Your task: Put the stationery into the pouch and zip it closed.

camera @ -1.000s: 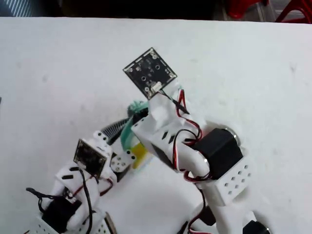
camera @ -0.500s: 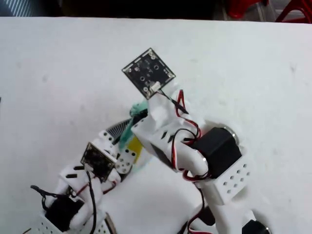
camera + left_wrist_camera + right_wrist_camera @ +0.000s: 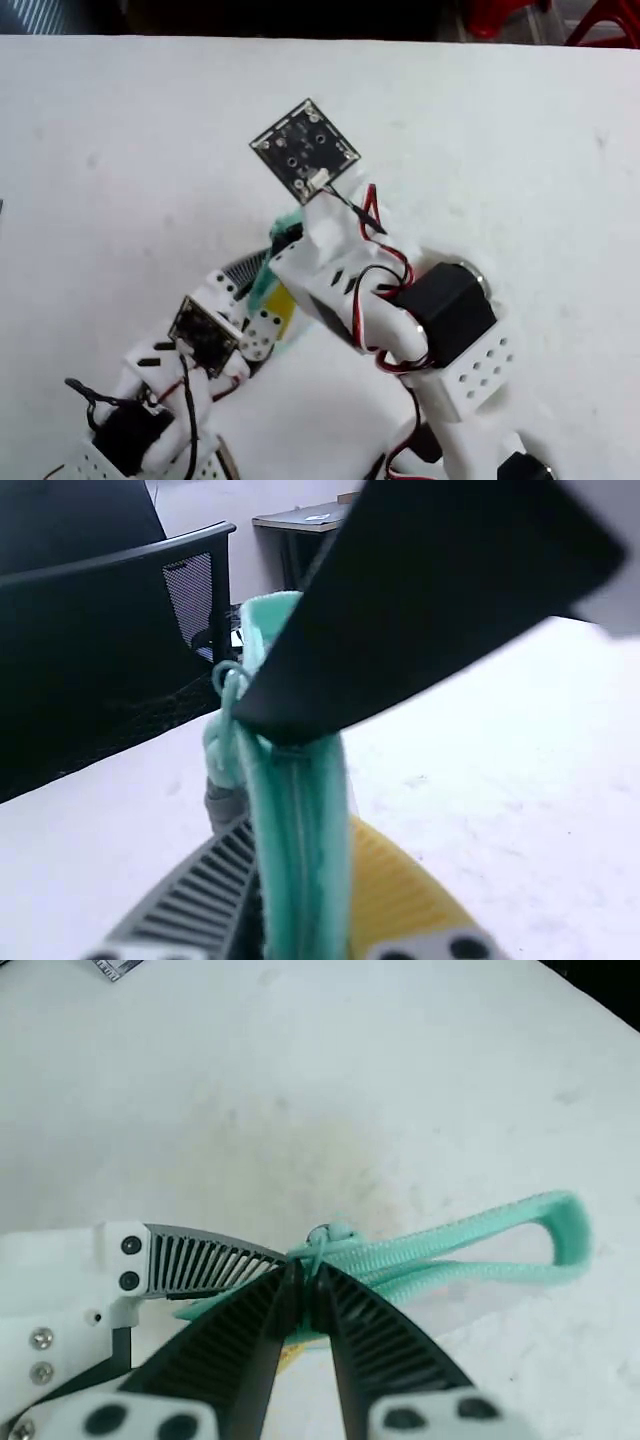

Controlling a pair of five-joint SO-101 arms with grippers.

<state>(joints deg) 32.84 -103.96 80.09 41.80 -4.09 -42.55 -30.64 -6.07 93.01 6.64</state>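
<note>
Mint pouch [image 3: 480, 1235], mid-tabletop toward the near edge, largely hidden beneath both arms; its contents cannot be made out. Left hand [image 3: 285, 815] clamps its body; right hand [image 3: 305, 1270] is pinched closed on its zip edge. White tabletop [image 3: 500, 130] extends broadly far, left and right; a dark chair [image 3: 100, 630] stands beyond.

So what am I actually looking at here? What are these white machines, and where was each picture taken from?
These are small robots: a left arm and a right arm on a white table. One picture looks down from above; the other two come from a camera on each arm's wrist. The left hand, grey and yellow, is clamped on a green pouch. The right hand, black, pinches the pouch's zip pull.
</note>
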